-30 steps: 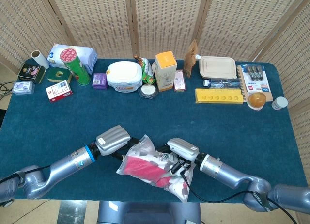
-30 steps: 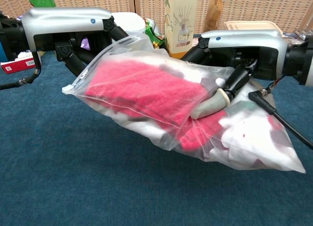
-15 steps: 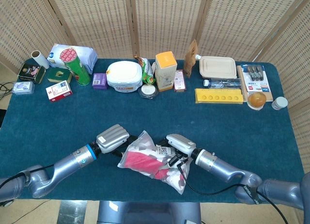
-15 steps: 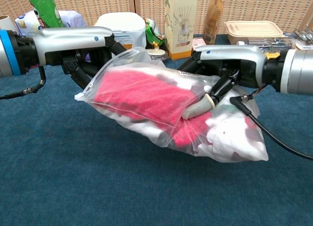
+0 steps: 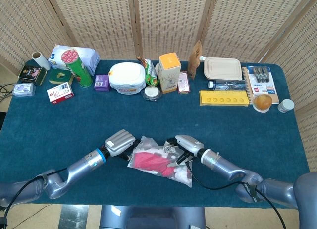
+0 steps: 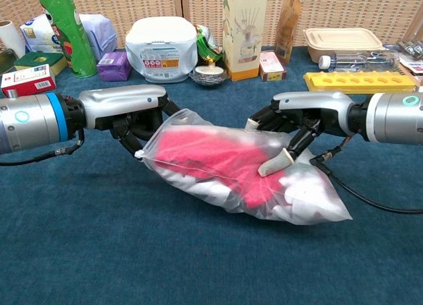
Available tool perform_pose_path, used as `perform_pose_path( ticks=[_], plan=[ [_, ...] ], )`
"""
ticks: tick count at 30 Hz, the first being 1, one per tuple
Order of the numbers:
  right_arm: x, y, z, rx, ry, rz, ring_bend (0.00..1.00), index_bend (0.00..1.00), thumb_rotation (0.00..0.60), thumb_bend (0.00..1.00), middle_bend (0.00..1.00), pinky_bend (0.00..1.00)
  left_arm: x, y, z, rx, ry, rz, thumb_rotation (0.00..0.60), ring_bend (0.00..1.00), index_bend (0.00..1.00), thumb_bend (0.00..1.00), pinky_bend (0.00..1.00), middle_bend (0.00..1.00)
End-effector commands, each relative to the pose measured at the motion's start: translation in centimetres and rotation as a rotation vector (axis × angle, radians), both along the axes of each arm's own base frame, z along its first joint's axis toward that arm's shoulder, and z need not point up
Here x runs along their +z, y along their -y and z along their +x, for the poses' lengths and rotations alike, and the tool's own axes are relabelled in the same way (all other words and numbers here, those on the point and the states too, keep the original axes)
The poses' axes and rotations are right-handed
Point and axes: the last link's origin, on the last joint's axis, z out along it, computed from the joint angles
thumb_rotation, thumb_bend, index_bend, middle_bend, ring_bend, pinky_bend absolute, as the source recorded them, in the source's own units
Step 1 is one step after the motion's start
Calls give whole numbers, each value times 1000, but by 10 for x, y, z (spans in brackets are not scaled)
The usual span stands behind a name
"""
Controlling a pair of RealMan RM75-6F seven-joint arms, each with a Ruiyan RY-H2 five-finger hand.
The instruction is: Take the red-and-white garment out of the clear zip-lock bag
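The bag (image 6: 244, 179) lies sideways, nine to three. The left robot hand (image 6: 129, 113) pinches its zip end; the right robot hand (image 6: 297, 120) grips the top, maybe the garment (image 6: 211, 156) too.

We see both views evenly and brightly lit, apparently from overhead, with only soft, faint shadows on the blue cloth. Mild glare streaks the zip-lock bag (image 6: 231, 179). Focus is sharp throughout, without visible motion blur.
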Motion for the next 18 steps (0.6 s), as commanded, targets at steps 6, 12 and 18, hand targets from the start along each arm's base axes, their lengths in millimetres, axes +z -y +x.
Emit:
perform_pose_path(
  ticks=[6,12,18],
  plan=[
    [22,3,-14,21,-87,-71,273,186,525,175,284,157,-6,-3,-1,18,10,18,600,1000,773,458,1000,1000],
    [51,-3,-22,55,-127,-138,271,180,525,171,284,154,-1,2,1,60,-1,-37,600,1000,773,457,1000,1000],
    [75,-12,-34,94,-180,-197,278,180,527,171,294,170,9,2,6,120,-21,-77,600,1000,773,457,1000,1000]
  ],
)
